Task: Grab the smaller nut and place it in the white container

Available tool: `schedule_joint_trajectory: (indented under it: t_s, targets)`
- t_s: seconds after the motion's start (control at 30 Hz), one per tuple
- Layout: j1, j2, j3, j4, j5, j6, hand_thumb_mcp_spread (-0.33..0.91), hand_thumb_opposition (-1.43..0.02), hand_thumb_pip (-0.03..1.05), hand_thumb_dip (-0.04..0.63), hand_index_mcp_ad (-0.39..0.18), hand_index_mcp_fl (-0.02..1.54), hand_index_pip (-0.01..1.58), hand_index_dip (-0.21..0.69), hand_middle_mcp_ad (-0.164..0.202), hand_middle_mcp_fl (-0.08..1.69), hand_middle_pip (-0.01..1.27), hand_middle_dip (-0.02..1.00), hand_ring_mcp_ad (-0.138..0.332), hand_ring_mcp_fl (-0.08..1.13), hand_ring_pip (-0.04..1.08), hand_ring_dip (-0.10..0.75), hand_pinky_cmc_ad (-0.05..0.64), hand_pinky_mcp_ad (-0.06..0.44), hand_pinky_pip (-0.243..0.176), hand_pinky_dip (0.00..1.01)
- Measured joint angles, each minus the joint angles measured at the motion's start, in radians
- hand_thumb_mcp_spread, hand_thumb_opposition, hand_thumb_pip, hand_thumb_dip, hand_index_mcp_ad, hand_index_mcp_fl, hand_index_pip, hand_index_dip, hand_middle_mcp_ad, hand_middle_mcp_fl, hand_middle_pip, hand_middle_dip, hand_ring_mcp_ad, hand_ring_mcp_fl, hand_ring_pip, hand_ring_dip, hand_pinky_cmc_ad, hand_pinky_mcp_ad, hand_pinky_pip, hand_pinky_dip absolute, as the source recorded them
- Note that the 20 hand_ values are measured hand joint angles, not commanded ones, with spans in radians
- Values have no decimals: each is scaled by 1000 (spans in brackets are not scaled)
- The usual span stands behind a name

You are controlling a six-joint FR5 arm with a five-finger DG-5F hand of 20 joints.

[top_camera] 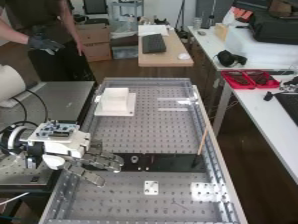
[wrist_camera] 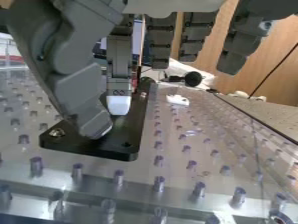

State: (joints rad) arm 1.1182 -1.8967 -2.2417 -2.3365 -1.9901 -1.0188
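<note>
Black bar [top_camera: 174, 163] | smaller nut [wrist_camera: 58, 132]: shiny, round metal | robot hand [top_camera: 102, 159]: fingers relaxed, uncurled

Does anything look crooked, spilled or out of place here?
A thin orange-brown stick leans askew at the black bar's right end in the high view; it looks stray, though it may belong there. I see no spill.

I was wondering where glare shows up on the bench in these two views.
High view: a bright white patch low on the right of the bench, with smaller streaks farther up that side; wrist view: pale reflections between the pegs, while the black bar looks mostly dark.
</note>
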Motion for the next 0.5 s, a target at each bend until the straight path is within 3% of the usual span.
schedule_joint_trajectory:
  t_s: [0.5]
  targets:
    - [-1,-2,-2,3,0,8,405,-846,745,222,-133,26,1552,265,75,58,122,218,96,0,89,99,333,278,-10,180]
